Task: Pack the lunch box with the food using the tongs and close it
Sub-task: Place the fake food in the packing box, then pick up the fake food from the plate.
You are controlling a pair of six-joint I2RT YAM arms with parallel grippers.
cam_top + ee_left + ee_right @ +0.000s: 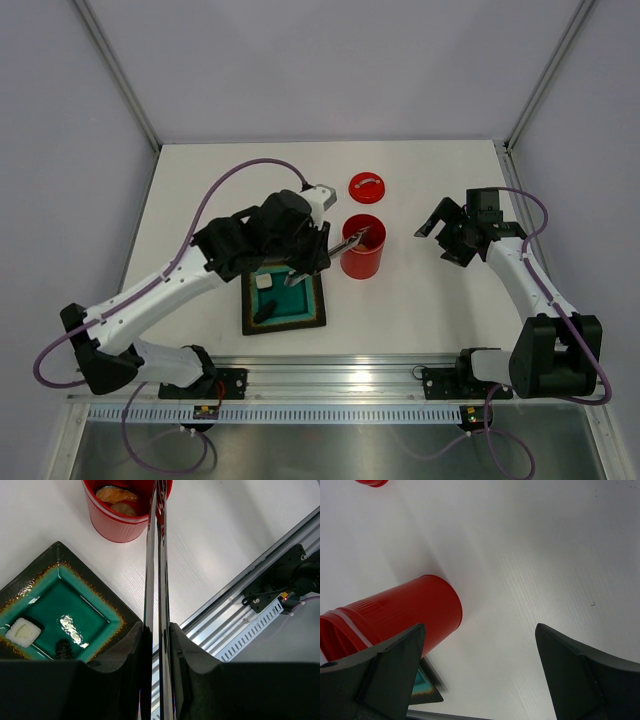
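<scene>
Overhead view: your left claw is clenched on the tongs, whose tips reach over the open mouth of the lunch box. The lid lies apart on the table, behind the box. The plate sits just beside the box. Your right claw hangs released, off to the box's right, holding nothing.

Left wrist view: the fingers press the tongs nearly flat. An orange piece and a beige piece lie in the lunch box. A white cube and a dark bit sit on the plate. The tips run out of frame, so I cannot tell whether they carry anything.

Right wrist view: the right claw is spread wide with the lunch box ahead and nothing between the jaws.

Finding: packing appears partway done. Your next move likely calls for returning the tongs to the plate, easing them apart around the cube, then squeezing gently.
</scene>
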